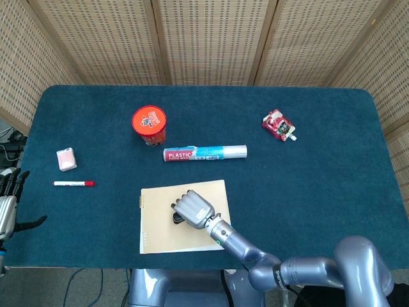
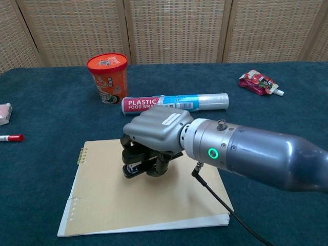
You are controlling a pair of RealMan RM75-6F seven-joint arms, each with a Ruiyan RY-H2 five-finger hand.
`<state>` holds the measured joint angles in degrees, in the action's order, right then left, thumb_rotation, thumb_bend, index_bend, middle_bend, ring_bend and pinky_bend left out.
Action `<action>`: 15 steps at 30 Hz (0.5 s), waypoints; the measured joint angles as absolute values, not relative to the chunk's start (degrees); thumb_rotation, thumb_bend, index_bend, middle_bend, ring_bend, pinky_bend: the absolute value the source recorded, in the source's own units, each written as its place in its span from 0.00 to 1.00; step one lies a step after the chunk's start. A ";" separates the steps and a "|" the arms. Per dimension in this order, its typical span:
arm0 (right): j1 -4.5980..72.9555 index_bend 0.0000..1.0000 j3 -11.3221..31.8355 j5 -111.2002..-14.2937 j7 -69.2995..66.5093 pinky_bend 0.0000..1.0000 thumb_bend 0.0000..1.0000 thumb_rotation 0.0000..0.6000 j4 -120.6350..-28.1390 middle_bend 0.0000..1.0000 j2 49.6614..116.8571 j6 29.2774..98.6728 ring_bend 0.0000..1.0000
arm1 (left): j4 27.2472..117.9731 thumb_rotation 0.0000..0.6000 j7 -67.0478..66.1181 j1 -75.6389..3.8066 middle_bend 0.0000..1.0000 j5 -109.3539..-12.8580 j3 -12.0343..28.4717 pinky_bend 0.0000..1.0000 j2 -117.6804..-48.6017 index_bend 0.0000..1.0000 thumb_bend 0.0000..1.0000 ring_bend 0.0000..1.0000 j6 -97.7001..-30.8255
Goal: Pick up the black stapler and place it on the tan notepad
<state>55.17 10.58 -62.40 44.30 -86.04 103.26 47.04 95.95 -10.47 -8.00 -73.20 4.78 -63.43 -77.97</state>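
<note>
My right hand (image 1: 193, 208) (image 2: 154, 134) grips the black stapler (image 2: 134, 169) (image 1: 177, 219) over the middle of the tan notepad (image 1: 160, 238) (image 2: 102, 205). Only the stapler's lower end shows beneath the curled fingers; in the chest view it sits at or just above the pad's surface, and I cannot tell if it touches. My left hand (image 1: 9, 203) hangs at the far left edge of the head view, off the table, fingers apart and holding nothing.
Behind the pad lies a roll of plastic wrap (image 1: 204, 153) (image 2: 174, 103), with a red cup (image 1: 149, 124) (image 2: 107, 77) to its left. A red pouch (image 1: 278, 125) (image 2: 259, 82) is at the back right. A red marker (image 1: 73, 183) and a pink box (image 1: 66, 159) lie at the left.
</note>
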 measured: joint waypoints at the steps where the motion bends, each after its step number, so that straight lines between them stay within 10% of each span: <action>1: 55.36 0.61 10.37 -62.43 44.48 0.58 0.57 1.00 -85.83 0.63 103.80 47.18 0.56 | 95.93 1.00 -10.55 -8.05 0.00 -73.19 4.76 0.00 -63.45 0.00 0.00 0.00 -77.90; 5: 55.54 0.41 9.48 -63.71 44.02 0.52 0.40 1.00 -84.36 0.49 105.29 48.18 0.46 | 95.83 1.00 -10.79 -8.17 0.00 -73.17 4.67 0.00 -63.57 0.00 0.00 0.00 -77.71; 9: 55.45 0.01 8.66 -64.86 41.73 0.12 0.00 1.00 -83.74 0.06 105.54 48.13 0.05 | 95.75 1.00 -11.05 -8.29 0.00 -73.10 4.59 0.00 -63.70 0.00 0.00 0.00 -77.52; 15: 55.35 0.00 7.58 -63.96 40.48 0.04 0.00 1.00 -85.94 0.00 103.69 46.78 0.00 | 95.83 1.00 -11.37 -8.36 0.00 -73.14 4.45 0.00 -63.82 0.00 0.00 0.00 -77.48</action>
<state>55.35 7.58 -63.96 40.48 -85.94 103.69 46.78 95.83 -11.37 -8.36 -73.14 4.45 -63.82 -77.48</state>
